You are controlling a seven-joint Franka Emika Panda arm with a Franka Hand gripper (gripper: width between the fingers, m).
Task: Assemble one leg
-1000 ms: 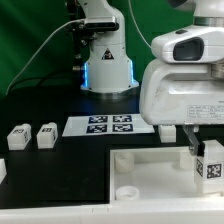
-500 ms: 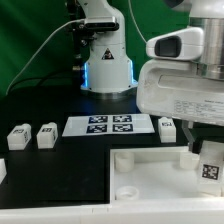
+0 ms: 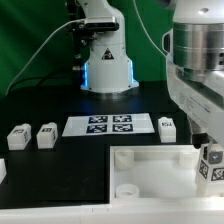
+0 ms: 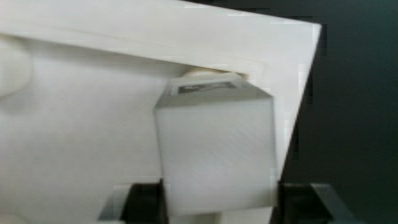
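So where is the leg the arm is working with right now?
The leg is in the gripper at the exterior view's right edge, over the white panel's near right corner, with a loose leg behind it.

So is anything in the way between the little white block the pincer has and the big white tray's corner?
Nothing visible blocks it. The pincer holds the block right over the tray's corner on the exterior view's right. In the wrist view, the block's tip sits at the corner, right by the round white peg there.
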